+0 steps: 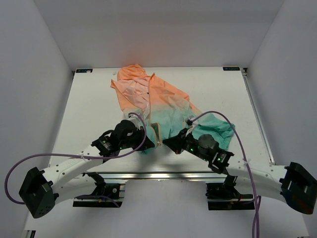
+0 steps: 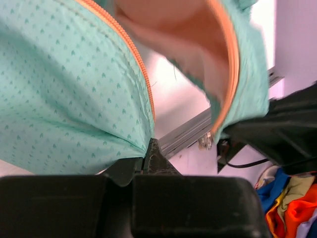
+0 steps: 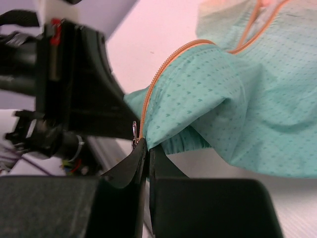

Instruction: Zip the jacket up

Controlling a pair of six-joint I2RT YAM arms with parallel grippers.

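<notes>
Top external view: the jacket lies on the table with its peach hood toward the far edge and its teal hem at the near edge. The left gripper and the right gripper sit just beside each other at that hem, one on each front panel.

In the left wrist view, the left fingers are pressed together on teal cloth at the foot of one orange zipper tape. The other tape curves away from it, and peach lining shows between the two, so the front is open.

In the right wrist view, the right fingers pinch the hem corner of the second panel. A small metal pull hangs just above their tips.

Judged from this, the task has barely begun. Both bottom corners are gripped and brought near each other, but the two ends do not look joined. Seating one end in the slider and running it up to the collar are both left to do. The frames do not show whether the pull itself is caught between the fingers.
</notes>
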